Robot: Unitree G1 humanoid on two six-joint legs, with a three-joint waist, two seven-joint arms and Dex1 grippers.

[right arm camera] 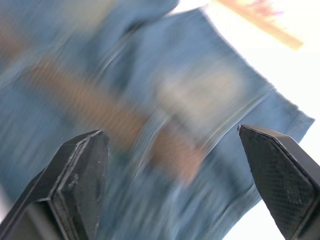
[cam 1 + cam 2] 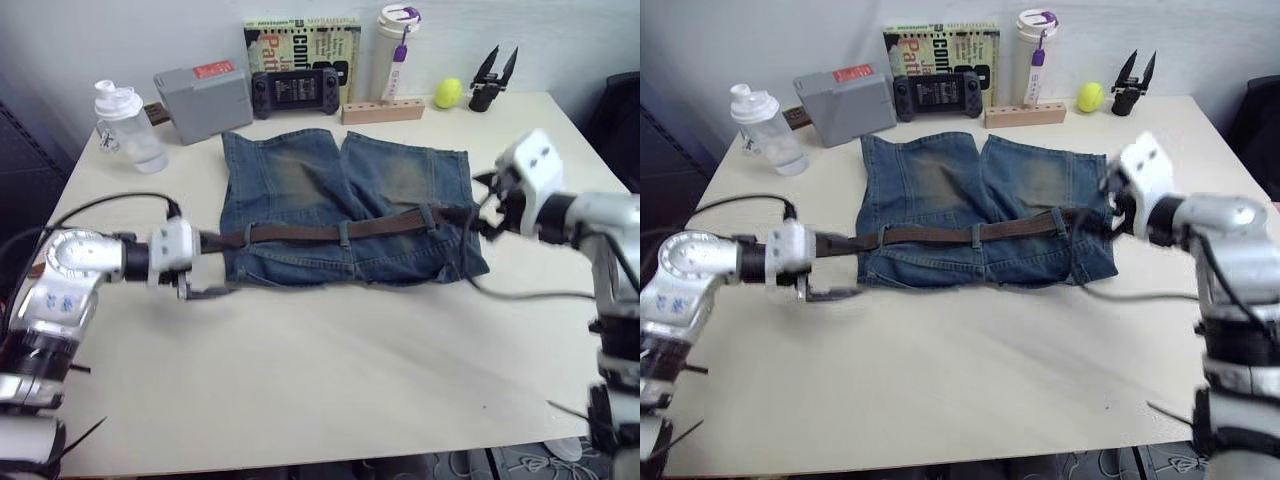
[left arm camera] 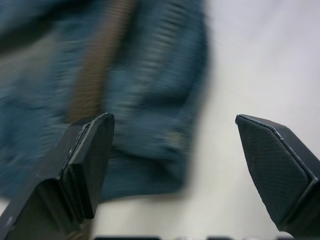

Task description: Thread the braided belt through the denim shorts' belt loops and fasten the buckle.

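The shorts (image 2: 345, 205) lie flat in the middle of the table (image 2: 330, 370), legs pointing toward the far edge and waistband nearest the robot. The belt (image 2: 320, 232) runs straight across the waistband, passing under a loop (image 2: 344, 233) near the centre and another loop (image 2: 428, 217) toward the right side; its left end sticks out past the shorts' left edge toward the left gripper (image 2: 205, 262). That gripper sits low at the shorts' left edge, and in its wrist view its two fingers (image 3: 85, 165) stand wide apart with nothing between them (the denim corner and a stretch of brown belt lie just beyond the tips). The right gripper (image 2: 487, 212) hovers at the shorts' right edge, close to where the belt ends; its fingers (image 1: 80, 185) are likewise spread wide over the denim and belt, gripping nothing. The buckle cannot be made out. Along the far edge stand a clear bottle (image 2: 128, 127), a grey box (image 2: 205, 100), a black controller (image 2: 295, 92), a book (image 2: 300, 45), a white tumbler (image 2: 397, 52), a wooden block (image 2: 382, 110), a yellow ball (image 2: 447, 93) and a spare black gripper (image 2: 492, 80).
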